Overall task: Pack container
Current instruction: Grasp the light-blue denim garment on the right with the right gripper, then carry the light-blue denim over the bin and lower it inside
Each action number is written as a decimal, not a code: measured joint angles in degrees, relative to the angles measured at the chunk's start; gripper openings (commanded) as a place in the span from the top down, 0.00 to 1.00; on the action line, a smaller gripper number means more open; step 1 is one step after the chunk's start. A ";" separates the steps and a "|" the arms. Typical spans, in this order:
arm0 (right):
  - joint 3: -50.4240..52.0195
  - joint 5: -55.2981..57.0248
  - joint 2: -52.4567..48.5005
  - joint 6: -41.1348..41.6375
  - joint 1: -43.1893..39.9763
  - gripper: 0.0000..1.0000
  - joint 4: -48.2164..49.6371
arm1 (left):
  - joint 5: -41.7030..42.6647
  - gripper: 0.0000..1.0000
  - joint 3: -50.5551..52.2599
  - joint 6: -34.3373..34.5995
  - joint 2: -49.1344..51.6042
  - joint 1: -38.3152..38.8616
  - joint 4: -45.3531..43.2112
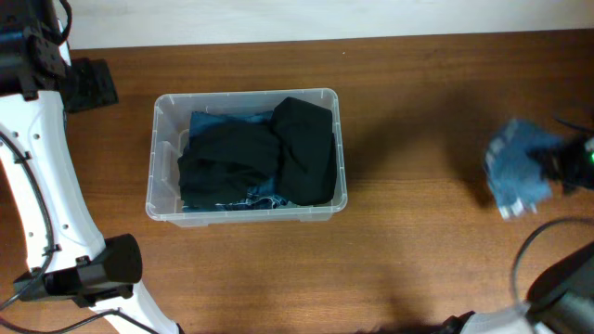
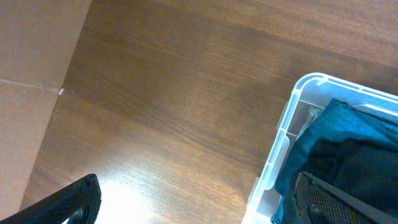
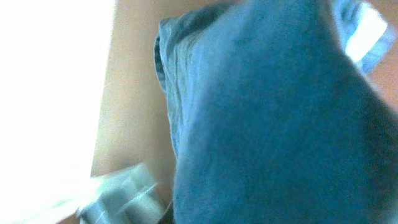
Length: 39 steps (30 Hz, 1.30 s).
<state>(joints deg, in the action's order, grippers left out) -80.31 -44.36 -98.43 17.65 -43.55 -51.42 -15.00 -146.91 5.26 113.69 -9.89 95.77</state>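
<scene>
Running along the left edge of the table (image 1: 418, 269), the left arm (image 1: 37, 186) shows as white links with black joints, its ends cut off by the frame. From its wrist camera the jaws stand wide apart and hold nothing. One black tip sits in the lower left corner and the other at the lower right, in front of the container's corner, with bare wood between them.

The container (image 1: 155, 172) stands on the table left of centre, well apart from the right arm. Inside lie two black garments (image 1: 232, 160), side by side and filling most of it. Blue fabric (image 1: 215, 121) shows beneath them at the back and front edges, and the container's bottom is hidden under the clothes.

Far to the right, the right arm (image 1: 566, 162) comes in from the frame edge, mostly cut off. Its jaws are closed on a blue cloth (image 1: 518, 172) that hangs blurred above the table, and the jaws themselves are buried in the fabric. The right wrist view is almost all blue cloth, out of focus, with a washed-out white patch at the left.
</scene>
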 measured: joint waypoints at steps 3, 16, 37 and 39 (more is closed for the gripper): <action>-0.04 -7.28 8.28 -1.55 10.64 0.96 6.67 | -0.04 0.00 -0.02 0.00 0.00 0.00 0.00; -0.31 -14.99 15.43 -0.94 60.35 0.96 31.30 | -0.02 0.00 -0.02 0.00 0.00 0.00 0.04; -2.21 5.75 -14.80 -7.19 73.00 0.74 29.51 | -0.02 0.00 0.00 0.00 0.00 0.00 0.02; -4.22 9.84 -13.99 -7.48 73.00 0.44 25.88 | -0.02 0.00 0.00 0.00 0.00 0.00 0.02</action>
<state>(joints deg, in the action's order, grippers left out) -84.53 -34.52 -112.42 10.17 29.45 -25.54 -15.03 -146.91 5.26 113.69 -9.89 95.79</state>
